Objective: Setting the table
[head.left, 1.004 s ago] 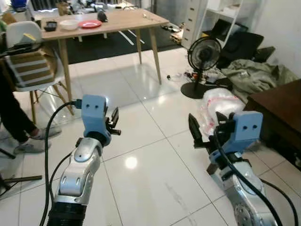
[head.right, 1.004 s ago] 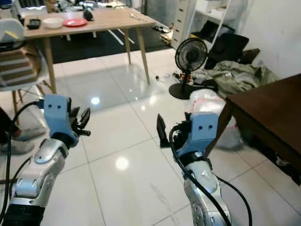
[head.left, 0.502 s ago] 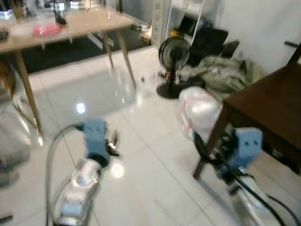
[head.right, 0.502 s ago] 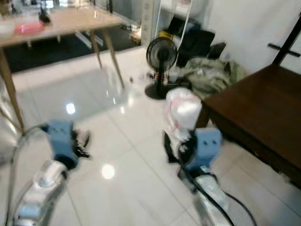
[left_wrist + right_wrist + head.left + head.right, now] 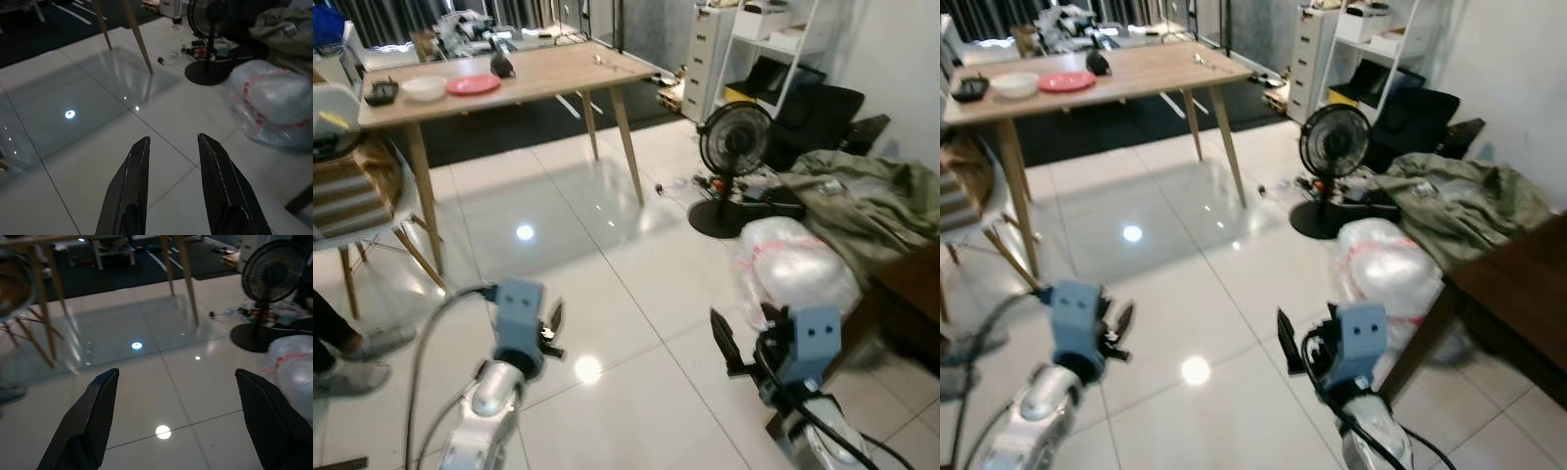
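The left gripper (image 5: 172, 188) is slightly parted and carries nothing; the right gripper (image 5: 178, 418) is spread wide, also unloaded. Both hang low over bare white floor tiles (image 5: 636, 392), which suggests a transit posture. The task items, a red plate (image 5: 473, 84) and a white bowl (image 5: 424, 87), sit on the wooden table (image 5: 558, 73) well ahead. The tiled lane to the table is open. A fan (image 5: 734, 147) and a plastic bag (image 5: 798, 269) border it on the right, a chair (image 5: 357, 196) on the left.
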Tool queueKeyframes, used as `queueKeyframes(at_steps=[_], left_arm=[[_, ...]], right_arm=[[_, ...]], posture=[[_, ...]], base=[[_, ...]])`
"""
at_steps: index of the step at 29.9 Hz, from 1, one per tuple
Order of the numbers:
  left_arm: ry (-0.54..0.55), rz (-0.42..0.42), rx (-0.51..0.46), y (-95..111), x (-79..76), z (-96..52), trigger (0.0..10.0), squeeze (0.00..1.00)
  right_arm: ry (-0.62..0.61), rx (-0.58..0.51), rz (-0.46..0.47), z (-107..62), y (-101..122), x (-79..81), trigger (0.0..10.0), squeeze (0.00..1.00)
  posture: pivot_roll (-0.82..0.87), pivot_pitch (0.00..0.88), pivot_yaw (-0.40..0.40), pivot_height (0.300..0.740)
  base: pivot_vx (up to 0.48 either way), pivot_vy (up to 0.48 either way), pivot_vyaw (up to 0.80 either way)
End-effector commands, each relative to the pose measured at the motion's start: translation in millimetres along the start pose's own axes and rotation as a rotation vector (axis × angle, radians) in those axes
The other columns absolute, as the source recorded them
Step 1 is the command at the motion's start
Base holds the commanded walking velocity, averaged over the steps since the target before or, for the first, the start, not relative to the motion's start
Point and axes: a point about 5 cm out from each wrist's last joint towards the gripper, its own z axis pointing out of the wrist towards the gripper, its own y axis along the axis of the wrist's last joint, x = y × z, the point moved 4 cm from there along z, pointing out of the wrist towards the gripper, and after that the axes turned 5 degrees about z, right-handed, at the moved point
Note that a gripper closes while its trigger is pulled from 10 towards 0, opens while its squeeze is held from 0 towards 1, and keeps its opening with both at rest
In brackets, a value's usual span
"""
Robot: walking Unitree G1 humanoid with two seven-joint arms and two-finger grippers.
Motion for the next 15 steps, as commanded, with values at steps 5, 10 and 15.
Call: queueKeyframes(at_steps=[5,10,15], left_arm=[[0.002,0.037,0.023,-11.1,3.3,-3.2,10.0,0.00],[-0.015,0.050,0.019,-11.1,-0.3,-1.0,10.0,0.00],[-0.012,0.052,0.015,-10.8,-0.2,0.6,10.0,0.00]], right_arm=[[-0.051,-0.008,0.002,-3.7,-5.0,-8.3,10.0,0.00],[-0.033,-0.024,0.000,-3.5,-1.7,-4.9,10.0,0.00],[-0.023,-0.025,-0.004,-2.6,-3.6,-1.0,10.0,0.00]], posture=[[-0.03,0.073,0.116,0.740],[-0.03,0.072,0.123,0.740],[-0.03,0.070,0.115,0.740]], base=[[0.468,0.000,0.00],[0.451,0.000,0.00],[0.445,0.000,0.00]])
